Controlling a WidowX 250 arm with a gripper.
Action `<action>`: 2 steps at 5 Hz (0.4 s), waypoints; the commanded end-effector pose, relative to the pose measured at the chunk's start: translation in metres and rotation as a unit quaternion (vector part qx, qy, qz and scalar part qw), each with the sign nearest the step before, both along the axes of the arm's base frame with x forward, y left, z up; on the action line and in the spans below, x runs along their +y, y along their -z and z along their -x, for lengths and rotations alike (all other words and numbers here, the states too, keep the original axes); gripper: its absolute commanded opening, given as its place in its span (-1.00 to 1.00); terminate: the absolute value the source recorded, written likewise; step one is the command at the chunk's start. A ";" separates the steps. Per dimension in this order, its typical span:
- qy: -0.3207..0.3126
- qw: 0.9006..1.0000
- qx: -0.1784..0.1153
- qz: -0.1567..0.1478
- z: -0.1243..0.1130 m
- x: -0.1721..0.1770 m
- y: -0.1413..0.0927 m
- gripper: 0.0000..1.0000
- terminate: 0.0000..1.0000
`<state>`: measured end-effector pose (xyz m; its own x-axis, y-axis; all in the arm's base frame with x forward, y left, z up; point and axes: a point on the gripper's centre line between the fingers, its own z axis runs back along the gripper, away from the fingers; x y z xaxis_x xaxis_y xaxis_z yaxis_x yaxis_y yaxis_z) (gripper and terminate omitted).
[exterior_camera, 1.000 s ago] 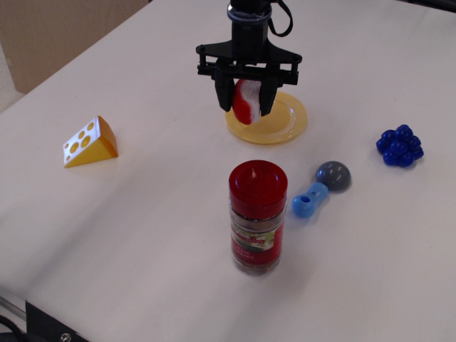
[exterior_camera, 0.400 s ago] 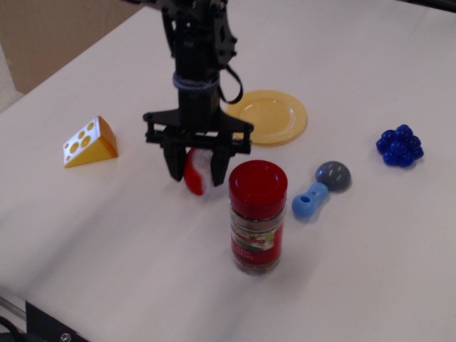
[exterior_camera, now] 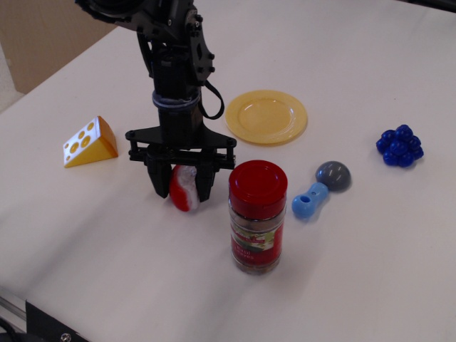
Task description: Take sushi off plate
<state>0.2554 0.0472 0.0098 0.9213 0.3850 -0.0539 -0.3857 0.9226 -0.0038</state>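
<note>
My black gripper (exterior_camera: 181, 187) is shut on the sushi (exterior_camera: 183, 189), a red piece with a white grainy face, and holds it low over the white table, just left of the red-lidded spice jar (exterior_camera: 257, 216). I cannot tell whether the sushi touches the table. The yellow plate (exterior_camera: 267, 117) lies bare at the back, up and to the right of the gripper, well apart from it.
A yellow holed cheese wedge (exterior_camera: 90, 142) sits at the left. A grey dome (exterior_camera: 333, 175) and a light blue dumbbell-shaped toy (exterior_camera: 309, 200) lie right of the jar. A blue berry cluster (exterior_camera: 400, 145) is at the far right. The table's front edge runs along the lower left.
The gripper has carried the sushi from over the plate forward and to the left, and lower, to a spot beside the jar. The plate now lies bare.
</note>
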 end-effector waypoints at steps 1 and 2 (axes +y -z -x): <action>-0.012 0.998 -0.059 -0.023 -0.004 0.006 -0.049 1.00 -1.00; -0.016 0.996 -0.076 -0.039 -0.011 0.004 -0.080 1.00 -1.00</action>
<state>0.2646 0.0495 0.0717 0.9072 0.4160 0.0629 -0.4178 0.9083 0.0194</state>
